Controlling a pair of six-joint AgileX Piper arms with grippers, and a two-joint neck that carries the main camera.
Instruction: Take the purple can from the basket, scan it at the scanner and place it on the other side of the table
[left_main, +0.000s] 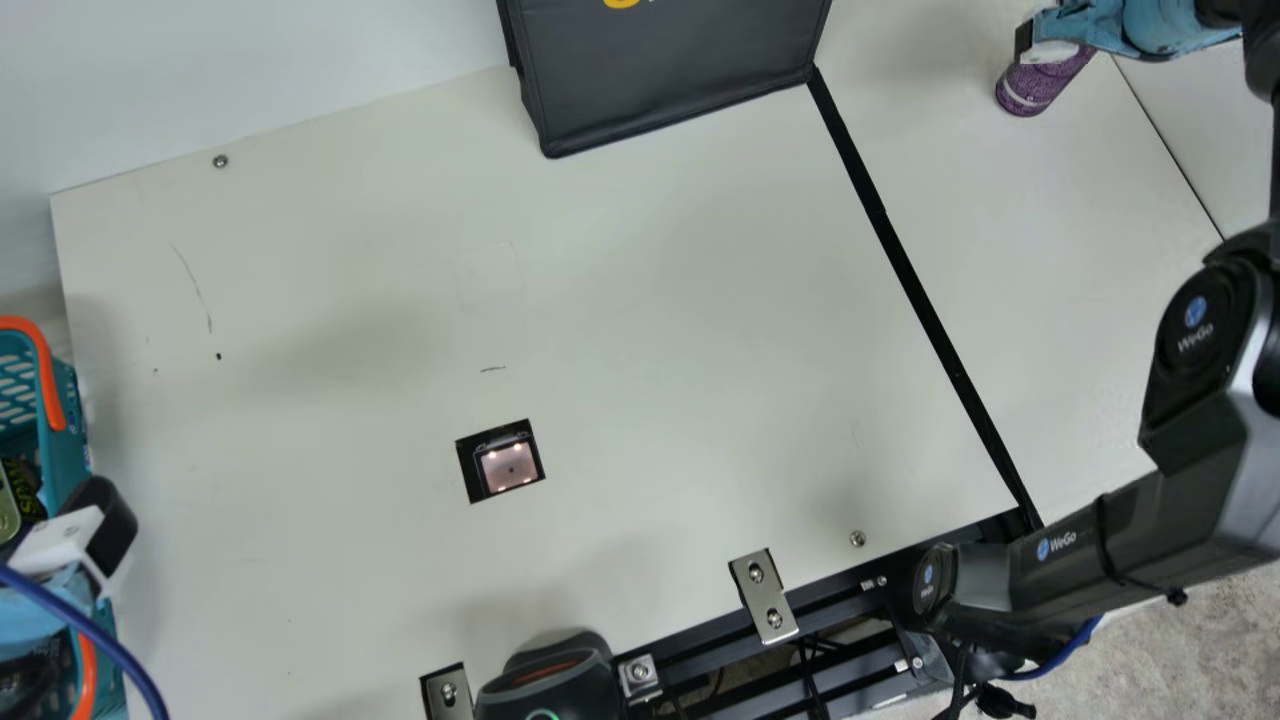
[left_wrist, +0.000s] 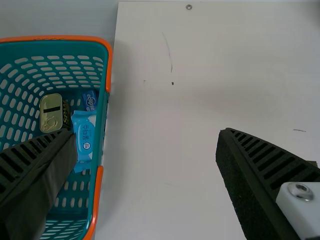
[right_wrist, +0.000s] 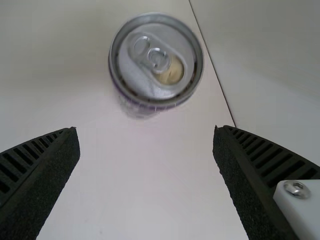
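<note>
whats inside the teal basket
The teal basket holds a gold tin, a light blue packet and a small dark blue pack. The left gripper covers part of it, so anything behind that is hidden.

In the main view, "WeGo" reads in white beside a blue emblem on the right arm, once on its round joint cover and again on the straight link. "SPAM" runs along the side of the tin in the basket. A blue pack there bears Korean lettering, too small to read surely. The dark box carries a yellow character, cut off by the main view's edge.
</note>
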